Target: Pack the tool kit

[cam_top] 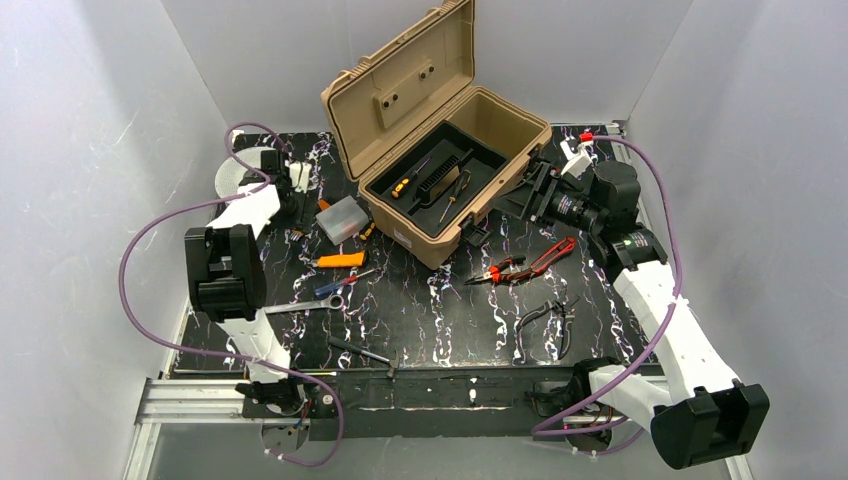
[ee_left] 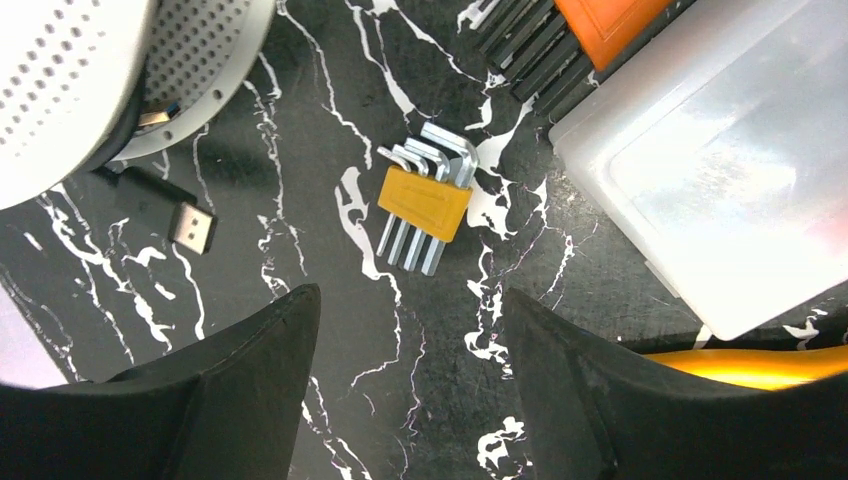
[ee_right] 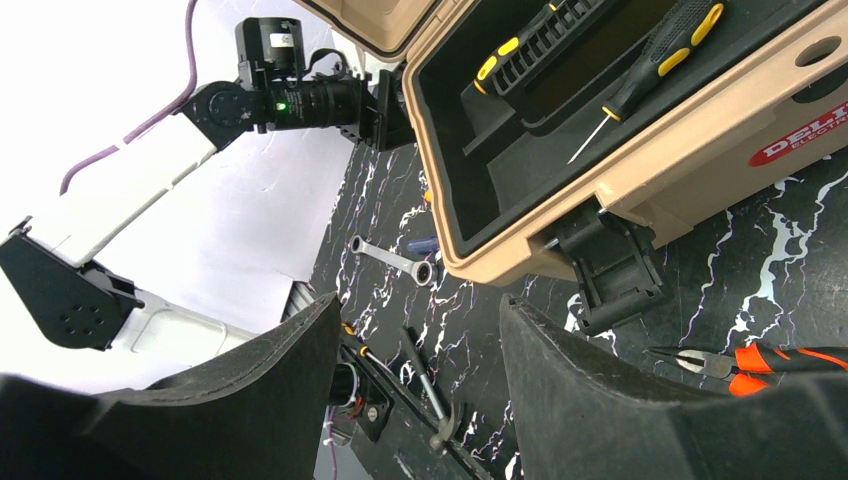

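Left fingers [ee_left: 230, 400] stand apart, empty, over hex keys [ee_left: 425, 200] on the bench [cam_top: 440, 310]. The open toolbox [cam_top: 400, 95] sits far centre, screwdrivers [cam_top: 401, 186] in its tray [cam_top: 485, 155], red pliers [cam_top: 530, 262] lying before it. Right fingers [ee_right: 600, 400] stand apart, empty, beside its right corner.

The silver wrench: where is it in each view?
Top external: wrench on the table, left of centre.
Left wrist: not in it.
Right wrist: wrench at centre, left of the toolbox corner.
Shared landmark: the open tan toolbox.
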`<action>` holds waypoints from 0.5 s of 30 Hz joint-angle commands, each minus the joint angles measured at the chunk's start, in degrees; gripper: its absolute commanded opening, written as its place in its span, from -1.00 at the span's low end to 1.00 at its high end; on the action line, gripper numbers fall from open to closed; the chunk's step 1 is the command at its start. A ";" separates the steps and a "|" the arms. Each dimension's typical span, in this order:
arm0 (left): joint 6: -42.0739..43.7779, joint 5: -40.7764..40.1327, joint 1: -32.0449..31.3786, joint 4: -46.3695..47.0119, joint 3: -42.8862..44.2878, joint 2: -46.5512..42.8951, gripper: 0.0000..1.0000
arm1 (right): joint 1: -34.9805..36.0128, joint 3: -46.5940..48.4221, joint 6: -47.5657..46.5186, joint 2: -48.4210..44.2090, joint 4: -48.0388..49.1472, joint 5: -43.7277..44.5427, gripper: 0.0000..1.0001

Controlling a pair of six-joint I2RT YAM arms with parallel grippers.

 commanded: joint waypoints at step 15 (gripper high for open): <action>3.11 6.41 1.56 0.14 5.89 10.36 0.29 | -0.15 1.15 -1.28 -0.29 0.48 1.43 0.34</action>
